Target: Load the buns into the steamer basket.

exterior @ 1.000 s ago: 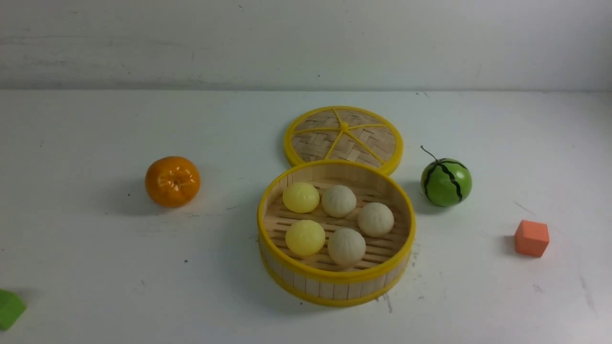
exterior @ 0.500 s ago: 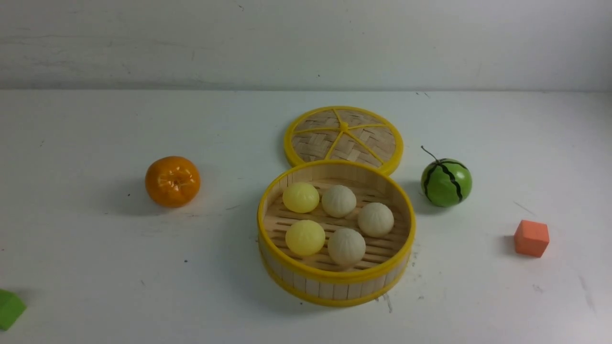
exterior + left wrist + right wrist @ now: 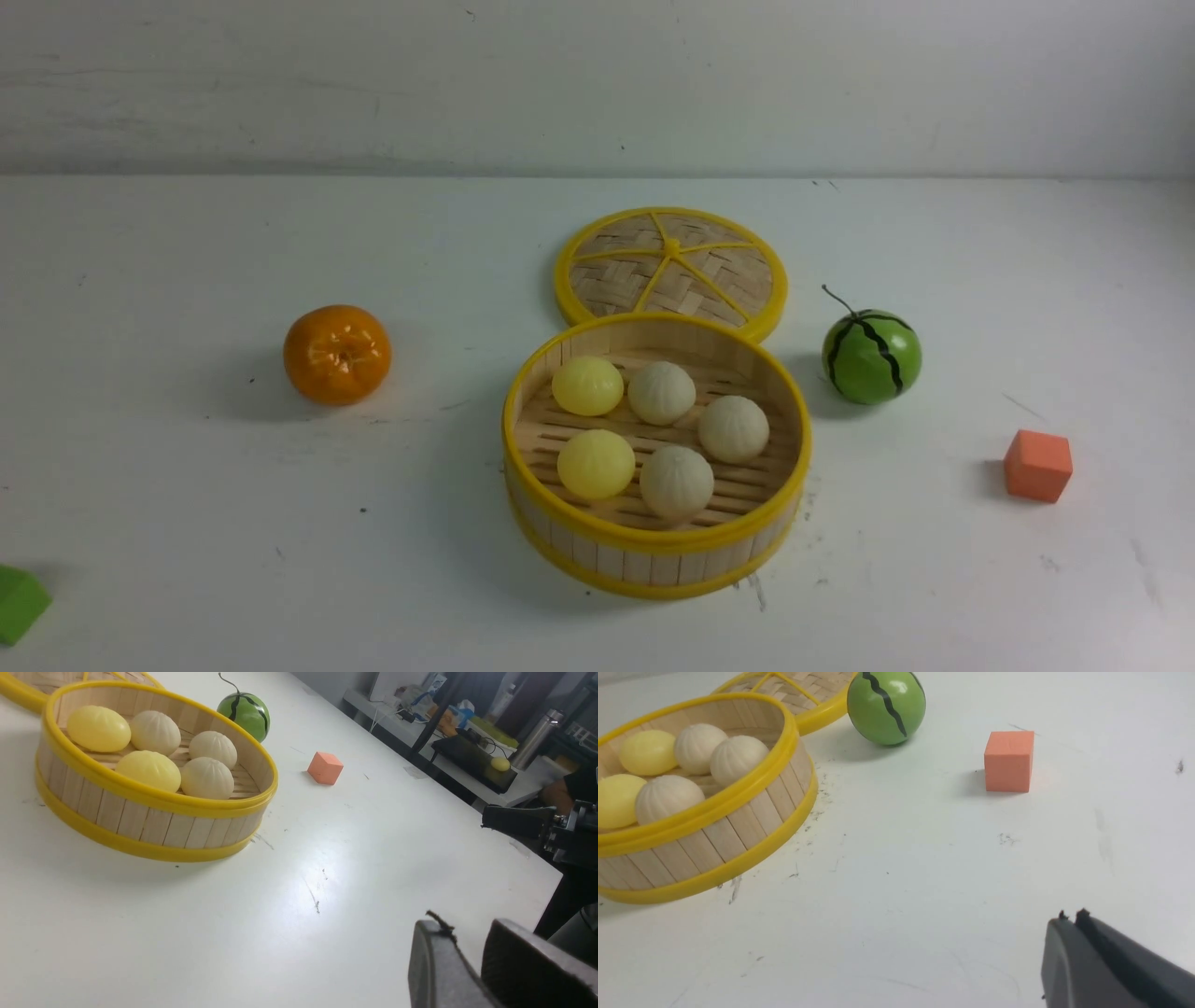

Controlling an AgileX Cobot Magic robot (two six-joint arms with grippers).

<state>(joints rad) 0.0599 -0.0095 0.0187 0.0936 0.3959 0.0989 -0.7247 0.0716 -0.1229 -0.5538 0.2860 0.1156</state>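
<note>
Overall light: we get bright, even, slightly cool light across the white tabletop (image 3: 187,523), nothing dim.
Shadows: soft ones pool left of the glossy orange tangerine (image 3: 337,354) and the round bamboo steamer basket with yellow rims (image 3: 656,539), so light seems to come from the right.
Glare: a pale sheen on the tabletop in the left wrist view; small highlights on the green striped watermelon ball (image 3: 886,707).
Focus: the dark gripper fingers (image 3: 1101,966) look soft up close; front view slightly grainy.
</note>
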